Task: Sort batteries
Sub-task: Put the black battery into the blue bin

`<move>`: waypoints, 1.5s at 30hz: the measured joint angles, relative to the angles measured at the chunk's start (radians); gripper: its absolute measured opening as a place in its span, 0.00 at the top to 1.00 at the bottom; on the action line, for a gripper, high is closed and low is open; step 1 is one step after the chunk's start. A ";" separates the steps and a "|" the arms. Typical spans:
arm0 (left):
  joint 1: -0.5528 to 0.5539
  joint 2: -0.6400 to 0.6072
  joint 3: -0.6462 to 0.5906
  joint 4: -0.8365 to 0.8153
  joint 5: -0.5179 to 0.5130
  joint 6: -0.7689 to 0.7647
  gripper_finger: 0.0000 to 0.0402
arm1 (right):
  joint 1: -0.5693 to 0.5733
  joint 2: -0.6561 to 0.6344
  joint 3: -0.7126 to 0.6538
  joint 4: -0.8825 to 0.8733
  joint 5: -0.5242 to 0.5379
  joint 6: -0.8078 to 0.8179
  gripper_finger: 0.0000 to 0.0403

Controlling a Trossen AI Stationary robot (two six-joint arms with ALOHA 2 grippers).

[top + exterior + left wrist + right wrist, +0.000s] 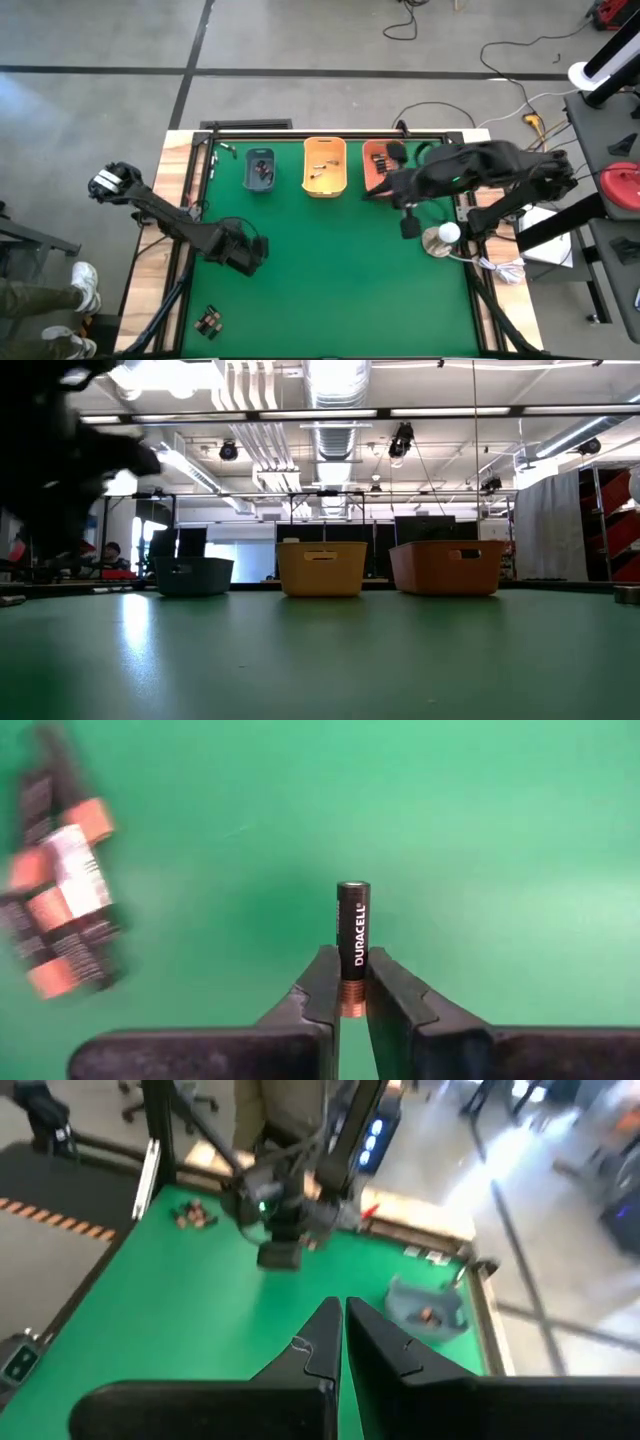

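Left wrist view, gripper: left gripper (352,992) sits nearest my lens, jaws closed on a battery (353,932) that stands upright between the fingers (322,982); I read "DURACELL" on its black body and see the copper band seated at the pads.
Left wrist view, background: loose batteries (62,910) lie blurred in a cluster on the green mat (500,840), well apart from the held cell.
Right wrist view, gripper: right gripper (343,1342) shows its two fingers pressed together with nothing between them, raised above the mat.
Right wrist view, far field: I see the left arm (280,1210) across the mat, the grey-blue bin (428,1308) with small items inside, and the cluster of batteries near the mat's corner.
High view, left arm: left gripper (243,250) is on the left half of the mat, between the bins and the loose batteries (209,320) near the front edge.
High view, right arm: right gripper (408,226) hangs in front of the orange bin (377,163).
High view, bins: grey-blue bin (260,170), yellow-orange bin (325,166) and orange bin stand in a row along the far edge; each holds small cells.
Low view, bins: I see the three bins in a row at the far side of the table (320,660); a dark blurred arm occupies the upper left.
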 joint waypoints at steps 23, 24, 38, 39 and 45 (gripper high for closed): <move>1.000 0.043 0.519 -0.060 -0.009 1.370 0.98 | -0.198 -0.075 -0.174 -0.044 -0.047 -0.003 0.97; 1.022 0.051 0.508 -0.061 -0.009 1.374 0.98 | -0.204 -0.086 -0.192 -0.020 -0.049 0.014 0.97; 1.182 0.247 0.328 -0.023 0.119 1.403 0.98 | -0.309 -0.091 -0.348 0.206 -0.048 0.106 0.97; 1.182 0.261 0.318 -0.017 0.127 1.402 0.98 | -0.322 -0.084 -0.348 0.211 -0.045 0.101 0.97; 1.180 0.328 0.288 0.022 0.171 1.411 0.98 | -0.375 -0.054 -0.348 0.211 -0.048 0.102 0.97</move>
